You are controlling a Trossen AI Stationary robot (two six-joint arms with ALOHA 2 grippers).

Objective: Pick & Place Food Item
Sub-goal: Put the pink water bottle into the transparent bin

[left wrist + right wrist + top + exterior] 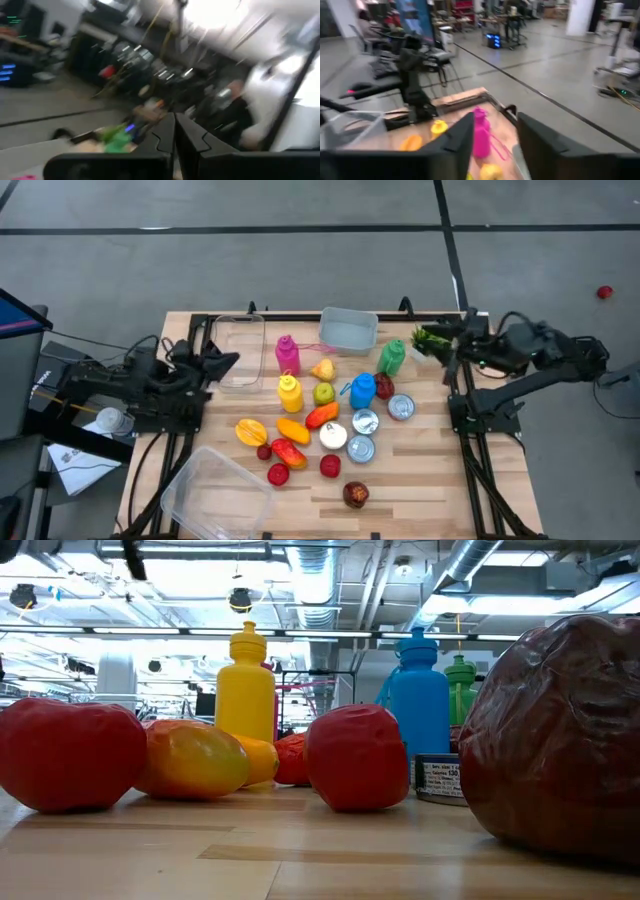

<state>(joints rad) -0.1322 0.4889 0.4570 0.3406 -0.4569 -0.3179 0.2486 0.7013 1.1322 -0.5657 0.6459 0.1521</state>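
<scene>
Toy food lies in a cluster mid-table: a pink bottle (287,355), yellow bottle (289,392), blue bottle (362,390), green bottle (391,357), fruits, peppers, and a dark red fruit (356,495) nearest the front edge. A green leafy item (430,340) shows at the far right, right beside my right gripper (447,347). That gripper is open (495,145) with nothing between its fingers. My left gripper (228,361) is shut (175,137) and hangs over the table's left side, next to a clear container (240,345). The low view shows no gripper.
A clear bin (349,330) stands at the far edge and another clear bin (215,492) at the near left corner. Three cans (365,422) stand right of the fruits. Bare wood lies at the near right (450,480).
</scene>
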